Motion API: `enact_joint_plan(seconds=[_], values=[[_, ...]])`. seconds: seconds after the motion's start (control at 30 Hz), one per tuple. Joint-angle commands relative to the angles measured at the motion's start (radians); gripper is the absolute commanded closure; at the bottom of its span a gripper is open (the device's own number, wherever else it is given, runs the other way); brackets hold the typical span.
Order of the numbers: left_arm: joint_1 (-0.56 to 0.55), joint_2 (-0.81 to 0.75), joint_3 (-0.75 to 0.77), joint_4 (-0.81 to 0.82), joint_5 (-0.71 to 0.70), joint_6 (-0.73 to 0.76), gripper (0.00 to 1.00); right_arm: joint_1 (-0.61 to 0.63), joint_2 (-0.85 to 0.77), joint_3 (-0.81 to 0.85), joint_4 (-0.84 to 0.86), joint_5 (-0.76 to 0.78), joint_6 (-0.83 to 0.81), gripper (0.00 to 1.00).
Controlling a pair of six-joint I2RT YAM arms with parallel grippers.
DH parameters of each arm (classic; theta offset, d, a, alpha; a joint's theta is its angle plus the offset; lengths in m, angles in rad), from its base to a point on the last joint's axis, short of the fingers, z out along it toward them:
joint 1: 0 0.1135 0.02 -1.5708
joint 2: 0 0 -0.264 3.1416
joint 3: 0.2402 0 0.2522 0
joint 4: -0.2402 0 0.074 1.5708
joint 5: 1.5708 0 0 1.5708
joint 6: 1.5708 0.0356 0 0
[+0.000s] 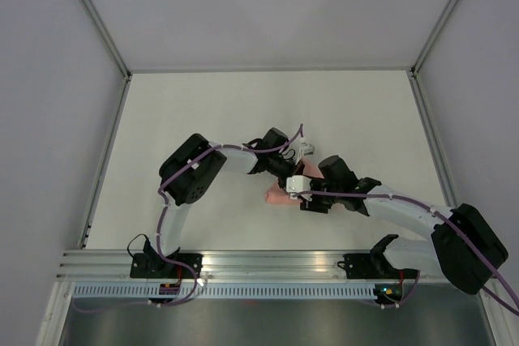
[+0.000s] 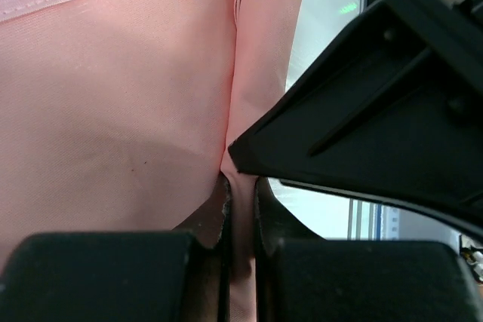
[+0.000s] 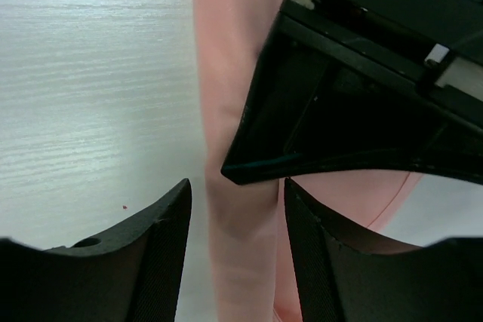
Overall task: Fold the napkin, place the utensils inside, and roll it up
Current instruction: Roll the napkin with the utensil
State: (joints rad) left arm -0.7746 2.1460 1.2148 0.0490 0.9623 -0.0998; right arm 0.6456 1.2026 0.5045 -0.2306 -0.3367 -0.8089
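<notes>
The pale pink napkin (image 1: 276,196) lies mostly flat, with a fold along one edge, on the white table, mostly hidden under both grippers. My left gripper (image 1: 290,180) is shut on a fold of the napkin (image 2: 113,111), pinched between its pads (image 2: 243,216). My right gripper (image 1: 306,198) is open, and its jaws straddle the folded napkin (image 3: 238,224) without closing on it. The left gripper's black finger (image 3: 355,118) sits just ahead of the right jaws. The utensils are hidden from every view.
The white table (image 1: 268,111) is walled by grey panels at the left, back and right. A metal rail (image 1: 268,265) runs along the near edge at the arm bases.
</notes>
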Motion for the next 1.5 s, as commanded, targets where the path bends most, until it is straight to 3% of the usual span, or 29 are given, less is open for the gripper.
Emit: enact_joint_plan(seconds=[0.0,0.27,0.43,0.5,0.6,1.07,1.47], values=[[-0.005,0.109,-0.054,-0.178,-0.132,0.000,0.98,0.040,0.032,-0.012,0.076,0.073,-0.003,0.43],[0.008,0.120,-0.046,-0.179,-0.109,-0.014,0.95,0.049,0.067,-0.030,0.076,0.084,-0.016,0.58],[0.014,0.095,-0.043,-0.172,-0.096,-0.017,0.80,0.049,0.097,-0.043,0.070,0.085,-0.027,0.68],[0.018,0.069,-0.047,-0.167,-0.102,-0.023,0.72,0.049,0.101,-0.040,0.057,0.081,-0.029,0.80],[0.031,0.014,-0.061,-0.140,-0.112,-0.041,0.64,0.049,0.112,-0.021,0.030,0.065,-0.027,0.89],[0.110,-0.244,-0.132,-0.055,-0.183,-0.095,0.60,-0.058,0.259,0.129,-0.231,-0.160,-0.110,0.95],[0.126,-0.662,-0.548,0.440,-0.588,-0.170,0.60,-0.199,0.590,0.453,-0.614,-0.355,-0.282,0.96]])
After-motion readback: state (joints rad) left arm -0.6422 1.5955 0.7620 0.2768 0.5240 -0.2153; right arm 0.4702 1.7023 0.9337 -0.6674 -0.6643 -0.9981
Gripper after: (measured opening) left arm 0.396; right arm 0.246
